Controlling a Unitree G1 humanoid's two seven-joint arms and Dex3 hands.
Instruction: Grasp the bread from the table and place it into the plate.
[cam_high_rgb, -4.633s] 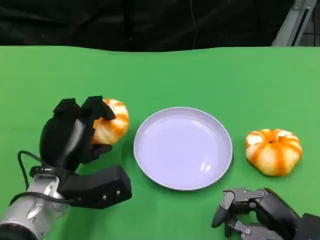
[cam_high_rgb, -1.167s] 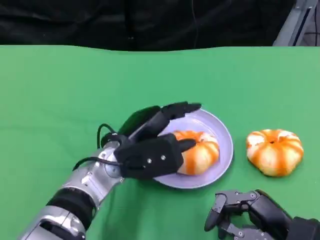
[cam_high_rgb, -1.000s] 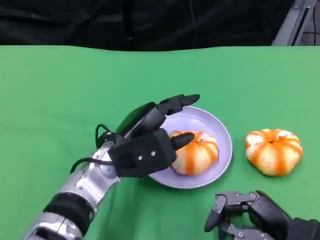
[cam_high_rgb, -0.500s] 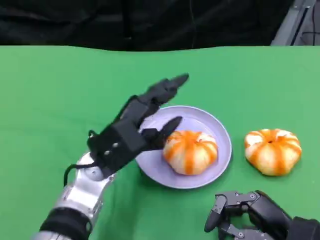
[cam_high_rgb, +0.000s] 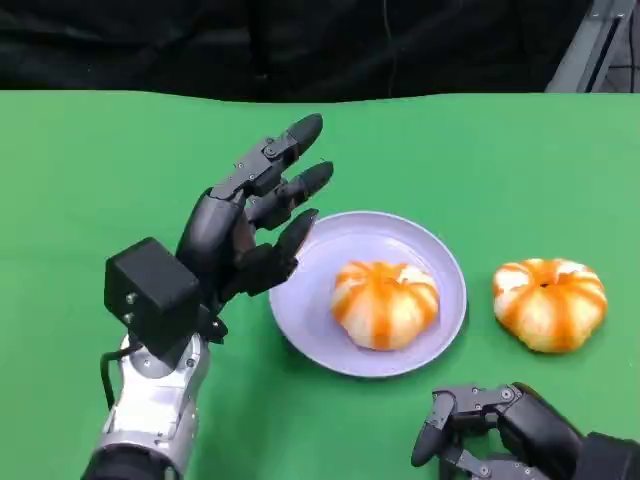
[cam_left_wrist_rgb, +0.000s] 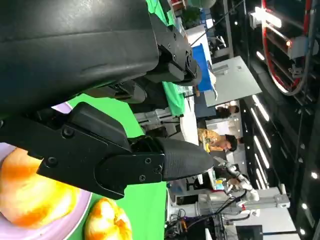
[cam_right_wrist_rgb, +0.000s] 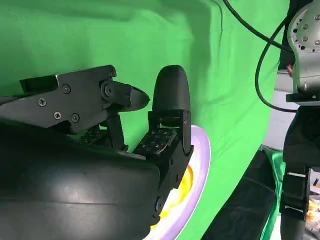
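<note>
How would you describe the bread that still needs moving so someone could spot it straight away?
On the green table, find the round lilac plate near the middle. One striped orange bread sits in it; the bread to move lies directly on the cloth beside the plate, on the robot's right.

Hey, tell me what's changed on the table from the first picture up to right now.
The left hand carried the bread from the table left of the plate into the plate, let it go, and pulled back up and left; its fingers are now spread, holding nothing. The second bread right of the plate and the right hand near the lower edge stayed put.
</note>
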